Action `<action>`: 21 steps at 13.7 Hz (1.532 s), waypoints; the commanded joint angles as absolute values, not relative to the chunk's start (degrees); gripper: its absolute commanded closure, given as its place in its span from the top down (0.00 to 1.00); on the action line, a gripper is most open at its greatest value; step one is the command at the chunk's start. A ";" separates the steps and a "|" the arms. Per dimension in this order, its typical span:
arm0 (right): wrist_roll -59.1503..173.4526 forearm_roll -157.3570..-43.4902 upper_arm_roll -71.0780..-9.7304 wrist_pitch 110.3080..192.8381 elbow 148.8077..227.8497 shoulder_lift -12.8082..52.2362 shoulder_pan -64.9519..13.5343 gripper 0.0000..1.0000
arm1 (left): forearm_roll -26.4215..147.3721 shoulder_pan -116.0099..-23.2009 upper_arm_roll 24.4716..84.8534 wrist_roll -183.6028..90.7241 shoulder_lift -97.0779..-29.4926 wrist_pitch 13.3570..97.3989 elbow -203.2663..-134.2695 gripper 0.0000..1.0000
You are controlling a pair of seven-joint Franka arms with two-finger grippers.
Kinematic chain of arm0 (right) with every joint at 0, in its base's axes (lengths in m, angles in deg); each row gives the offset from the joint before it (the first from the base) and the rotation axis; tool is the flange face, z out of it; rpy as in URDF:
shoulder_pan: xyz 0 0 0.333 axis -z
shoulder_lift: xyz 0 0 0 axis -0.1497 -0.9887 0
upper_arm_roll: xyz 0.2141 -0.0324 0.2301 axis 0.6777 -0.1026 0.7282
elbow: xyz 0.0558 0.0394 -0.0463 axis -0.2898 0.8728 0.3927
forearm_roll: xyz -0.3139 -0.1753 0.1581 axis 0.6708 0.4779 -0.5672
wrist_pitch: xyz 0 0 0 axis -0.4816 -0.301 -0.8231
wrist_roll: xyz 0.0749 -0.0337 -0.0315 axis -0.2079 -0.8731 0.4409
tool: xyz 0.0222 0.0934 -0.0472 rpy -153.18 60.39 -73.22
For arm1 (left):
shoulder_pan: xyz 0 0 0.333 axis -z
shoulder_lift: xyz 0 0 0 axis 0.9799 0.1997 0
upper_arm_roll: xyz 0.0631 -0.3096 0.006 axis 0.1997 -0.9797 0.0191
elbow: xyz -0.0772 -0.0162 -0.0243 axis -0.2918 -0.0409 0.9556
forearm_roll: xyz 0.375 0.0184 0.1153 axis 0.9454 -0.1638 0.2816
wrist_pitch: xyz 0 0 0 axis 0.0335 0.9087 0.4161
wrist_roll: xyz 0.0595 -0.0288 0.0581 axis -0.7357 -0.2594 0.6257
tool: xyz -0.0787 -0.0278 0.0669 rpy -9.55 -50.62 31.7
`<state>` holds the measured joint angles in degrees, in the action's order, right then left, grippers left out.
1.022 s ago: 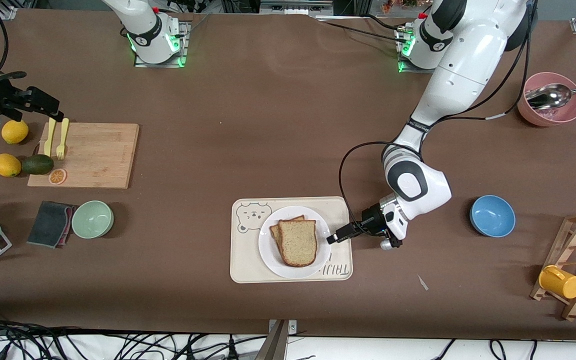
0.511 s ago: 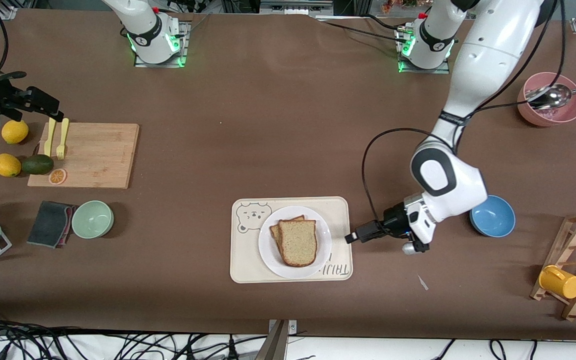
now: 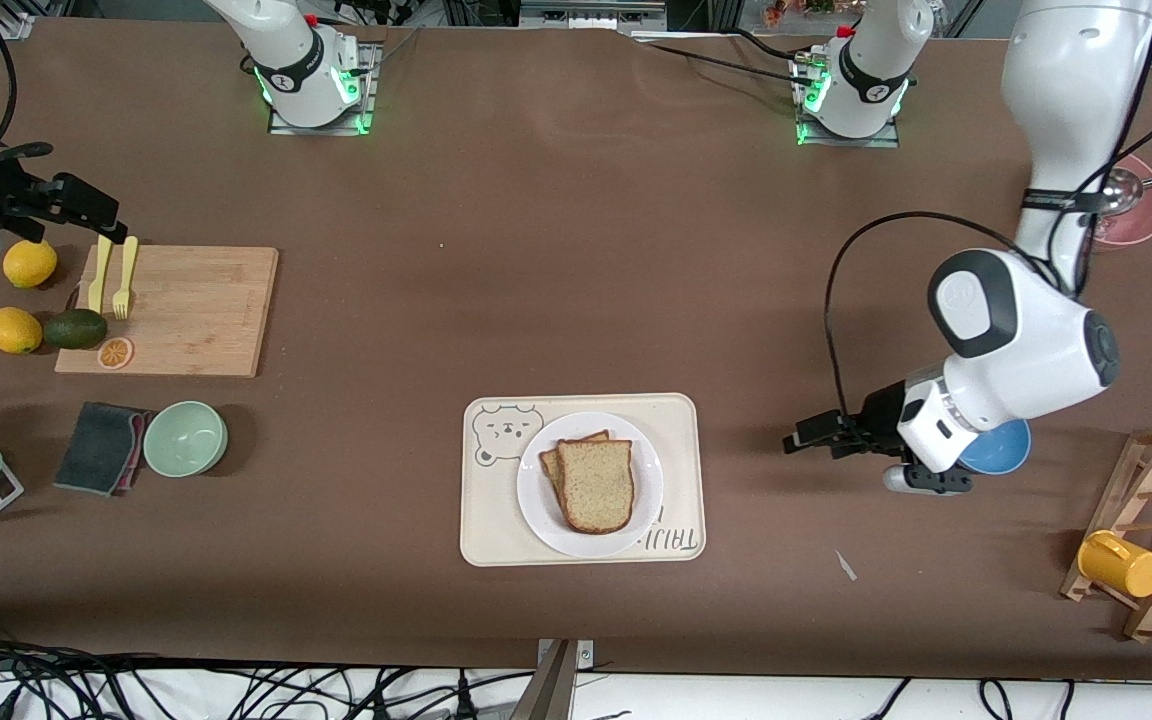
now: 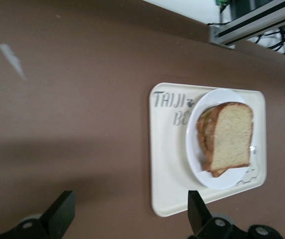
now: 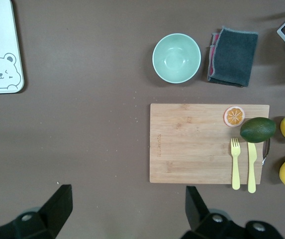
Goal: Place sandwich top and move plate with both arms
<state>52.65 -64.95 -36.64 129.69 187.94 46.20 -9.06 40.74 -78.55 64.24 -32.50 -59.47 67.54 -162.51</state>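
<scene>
The bread slice [image 3: 596,484] lies on the white plate [image 3: 540,512] on the tray [image 3: 484,528]. Left gripper [image 3: 798,441] hovers over bare bench [image 3: 536,250], jaws wide, empty. Right gripper [image 5: 125,209] waits above the cutting board [image 5: 192,144], jaws wide.

The cream rectangular tray [image 4: 172,164] with a little bear face drawn on it has grey letters on one end. They say "TAIJI" [image 4: 169,100], and under that a second word starts with "B", but the round white plate [image 4: 194,164] hides the rest.
</scene>
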 commanded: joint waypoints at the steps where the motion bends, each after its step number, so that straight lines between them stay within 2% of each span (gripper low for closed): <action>1: 52.21 -64.46 -36.89 128.94 187.57 46.61 -9.49 1.00 | 52.45 -79.79 64.37 -38.21 -65.25 62.95 -165.12 1.00; 3: 52.21 -64.46 -36.89 128.94 187.57 46.61 -9.49 1.00 | 59.77 -81.29 64.29 -41.47 -68.85 58.91 -164.95 1.00; 10: 52.21 -64.46 -36.89 128.94 187.57 46.52 -9.49 1.00 | 67.71 -83.13 65.25 -45.26 -80.89 43.89 -163.89 1.00; 14: 52.21 -64.46 -36.89 128.94 187.57 46.61 -9.49 1.00 | 68.50 -83.84 65.34 -45.35 -84.16 32.63 -158.19 1.00; 21: 52.30 -63.93 -36.80 128.94 187.57 46.78 -9.49 1.00 | 68.50 -84.46 65.25 -45.44 -85.83 30.32 -157.47 1.00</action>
